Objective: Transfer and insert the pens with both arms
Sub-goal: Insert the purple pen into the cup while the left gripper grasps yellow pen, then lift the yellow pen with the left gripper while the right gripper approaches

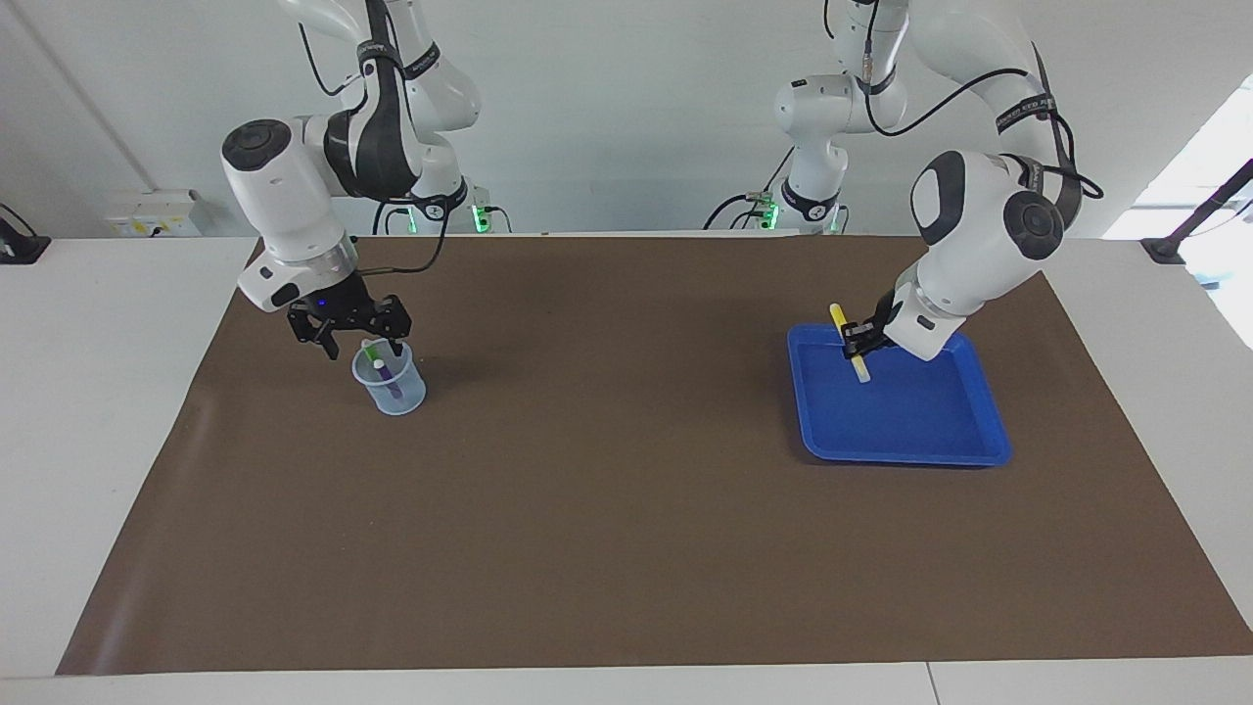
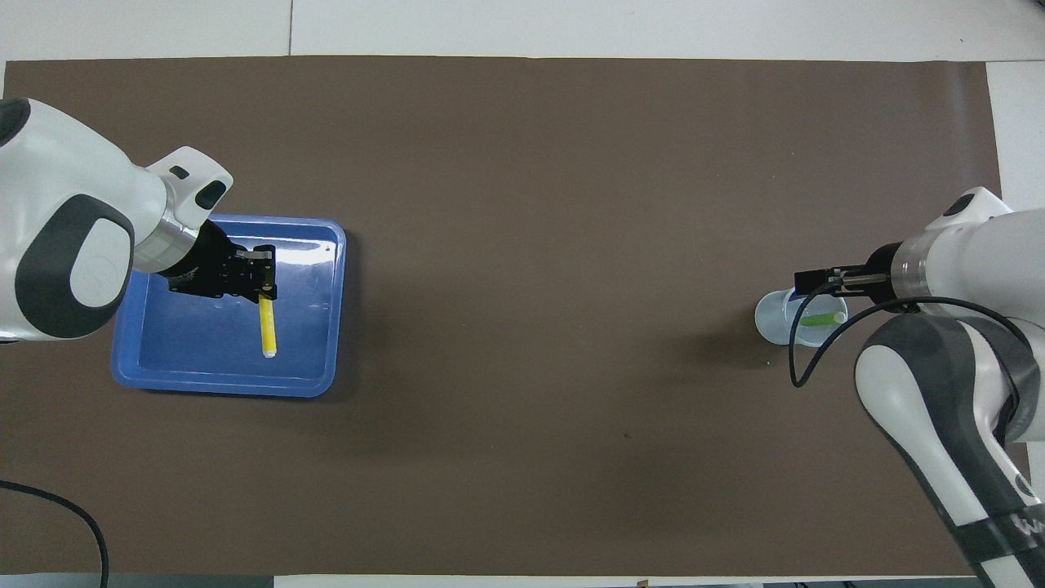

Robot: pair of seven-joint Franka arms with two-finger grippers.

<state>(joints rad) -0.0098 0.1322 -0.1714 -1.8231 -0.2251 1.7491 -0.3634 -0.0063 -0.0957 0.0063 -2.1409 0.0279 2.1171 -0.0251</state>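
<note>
While its fingers hide the yellow pen's point(image 1: 848, 343) middle, left end effector point(image 1: 858, 338) clamped — right end effector point(image 1: 357, 331) spread over cup point(image 1: 392, 387).

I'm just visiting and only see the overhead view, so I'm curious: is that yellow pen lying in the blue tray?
Observer: No. The facing view shows the left gripper holding the yellow pen tilted, in the air over the blue tray.
Operator: Does the clear cup hold only a green pen?
Observer: No, a purple pen stands in the clear cup too, beside the green pen.
Operator: Is the other gripper gripping them?
Observer: No, the right gripper hangs open over the cup, gripping nothing.
</note>
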